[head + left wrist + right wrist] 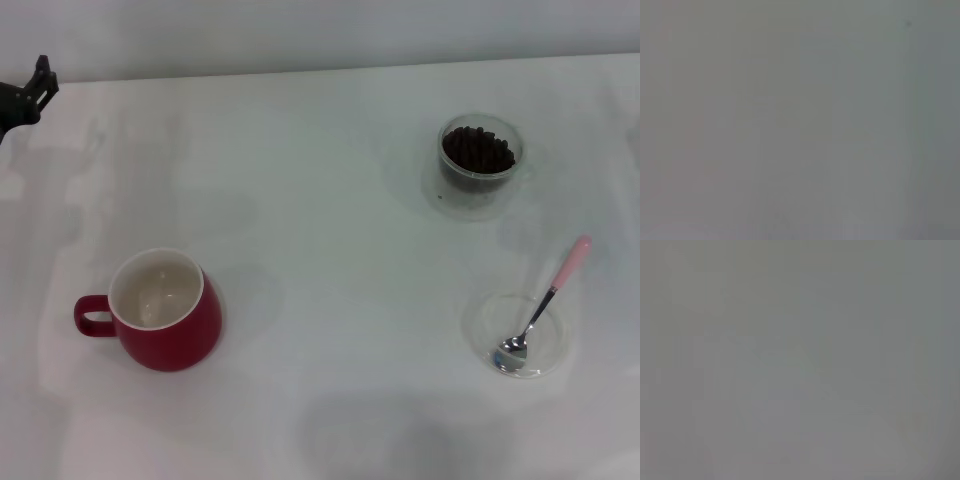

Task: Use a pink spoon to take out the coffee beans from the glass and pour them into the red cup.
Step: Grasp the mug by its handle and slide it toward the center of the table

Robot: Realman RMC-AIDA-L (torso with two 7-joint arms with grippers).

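Note:
In the head view the red cup (165, 312) stands at the front left, upright, its white inside bare, its handle pointing left. The glass (480, 165) stands at the back right and holds a heap of coffee beans (479, 150). The pink spoon (545, 304) rests with its metal bowl in a flat clear dish (517, 333) at the front right, pink handle pointing up and away to the right. My left gripper (28, 92) shows only as a dark part at the far left edge, far from all of them. My right gripper is out of view. Both wrist views show only a plain grey surface.
The white table (330, 230) runs to a pale wall at the back. A wide bare stretch lies between the red cup and the glass.

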